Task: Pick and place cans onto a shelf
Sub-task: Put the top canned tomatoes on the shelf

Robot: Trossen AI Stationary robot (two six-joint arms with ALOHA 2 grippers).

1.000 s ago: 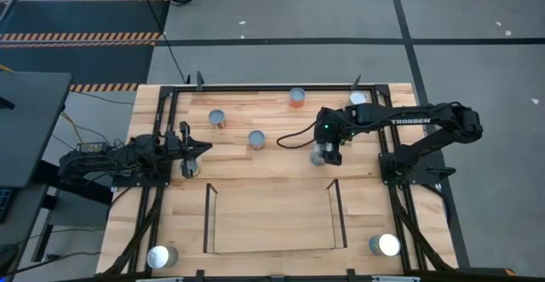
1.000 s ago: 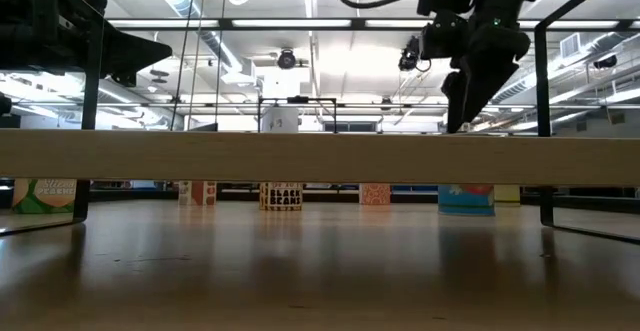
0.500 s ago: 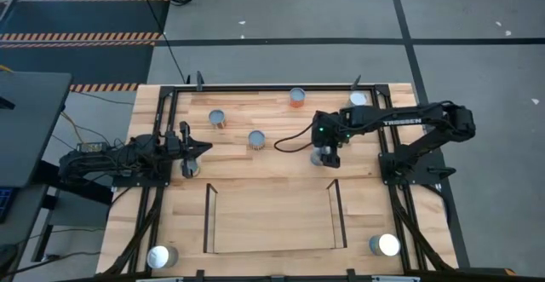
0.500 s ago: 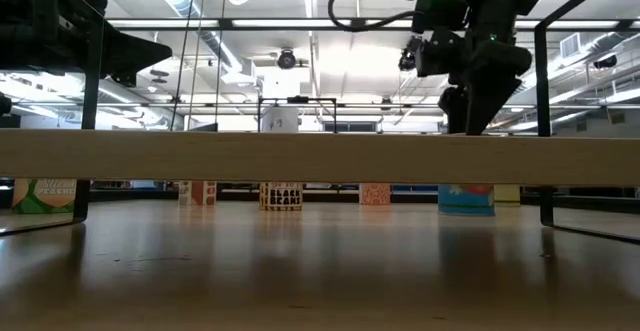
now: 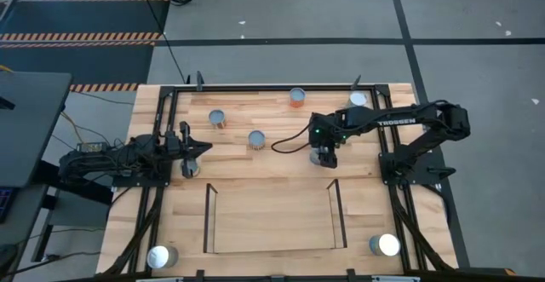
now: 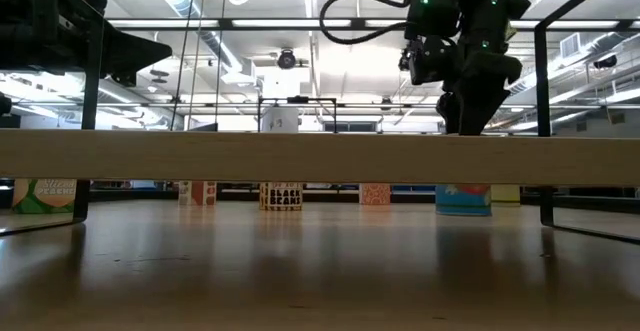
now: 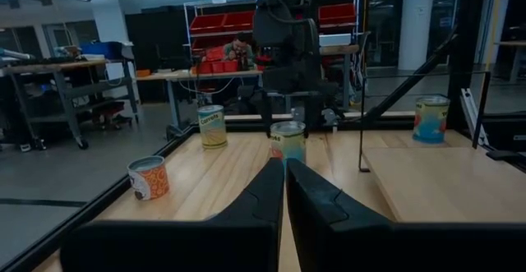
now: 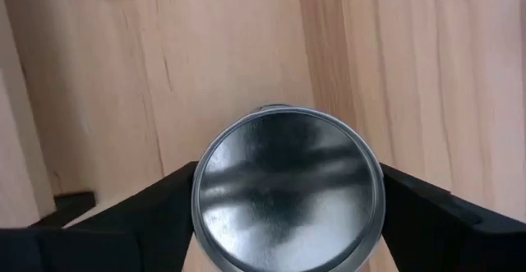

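- The right tool is hanging over the middle of the counter, its fingers clamped on either side of a silver-topped can; the right wrist view is showing both dark fingers pressing the can's rim from opposite sides.
- The shelf is lying at about six o'clock from the held can, near but not touching, and it is standing empty.
- The left tool is waiting at the counter's nine o'clock edge, fingers together.
- Other cans are sitting apart: one at nine o'clock of the right tool, one farther toward ten, an orange-sided one at the twelve o'clock rail.
- To do this well, I would judge the arm should be keeping the can upright, carrying it clear above the shelf's near rail, and lowering it flat before letting go.
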